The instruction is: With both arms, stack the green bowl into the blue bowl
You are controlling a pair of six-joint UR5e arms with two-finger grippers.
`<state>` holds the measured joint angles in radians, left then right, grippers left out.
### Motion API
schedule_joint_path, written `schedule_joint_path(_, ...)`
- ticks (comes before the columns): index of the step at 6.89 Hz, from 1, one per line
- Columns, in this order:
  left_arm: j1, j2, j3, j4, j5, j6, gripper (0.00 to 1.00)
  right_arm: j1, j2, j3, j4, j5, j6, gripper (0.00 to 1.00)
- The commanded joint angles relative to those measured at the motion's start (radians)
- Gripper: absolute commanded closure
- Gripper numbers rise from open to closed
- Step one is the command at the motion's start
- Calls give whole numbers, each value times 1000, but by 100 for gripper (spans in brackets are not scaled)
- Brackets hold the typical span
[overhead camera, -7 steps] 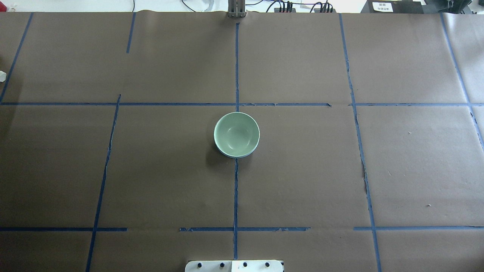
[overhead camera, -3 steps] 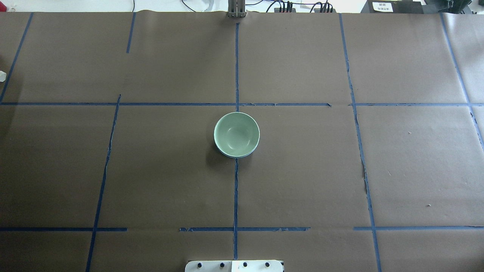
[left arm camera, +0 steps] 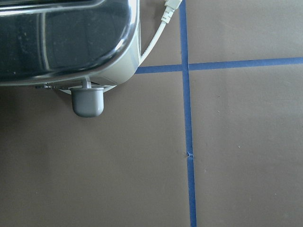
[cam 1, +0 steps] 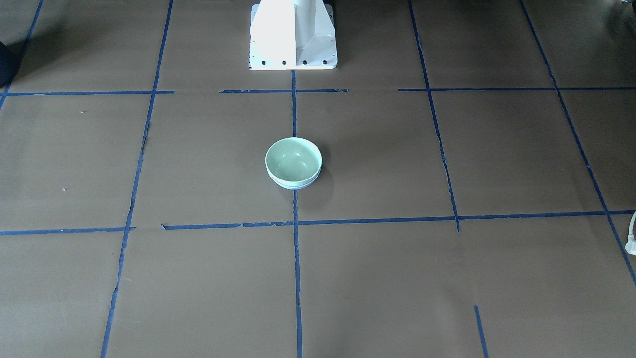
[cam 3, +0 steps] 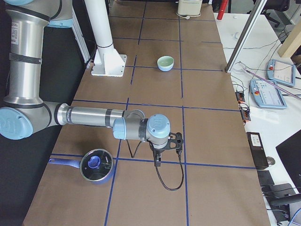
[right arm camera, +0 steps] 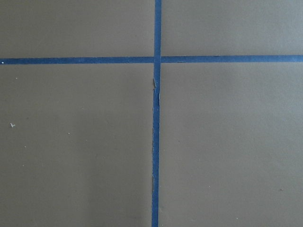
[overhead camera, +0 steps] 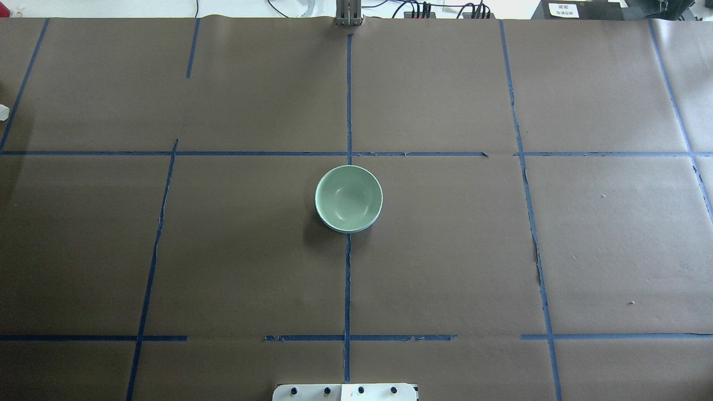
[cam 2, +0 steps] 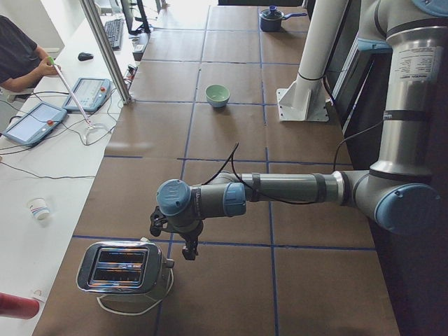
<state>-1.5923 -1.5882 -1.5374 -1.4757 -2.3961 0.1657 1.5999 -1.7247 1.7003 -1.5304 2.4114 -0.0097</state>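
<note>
Table (overhead camera: pixel 445 250): long, covered in brown paper, ruled into squares by blue tape lines (overhead camera: pixel 347 278). A chrome toaster (cam 2: pixel 122 266) with a white cord stands at one end of the table, and a lidded saucepan (cam 3: pixel 96 165) with a blue handle at the other end. White bench (cam 2: pixel 35 245): runs along the table's operator side, an aluminium post (cam 2: pixel 105 49) rising at the table's edge, bearing teach pendants (cam 2: pixel 87 94), keyboard (cam 2: pixel 114 31), mouse (cam 2: pixel 85 56), paper cup (cam 2: pixel 40 208) and loose cables. Light: bright, even, with soft shadows on the table.
</note>
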Motion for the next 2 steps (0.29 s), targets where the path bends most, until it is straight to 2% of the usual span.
schedule_joint_path(1,0,-1,0,0,0,-2,0,0,1,1,1,0,2,0)
schedule_joint_path(2,0,-4,-1,0,0,-2,0,0,2,4,1,2,1,0)
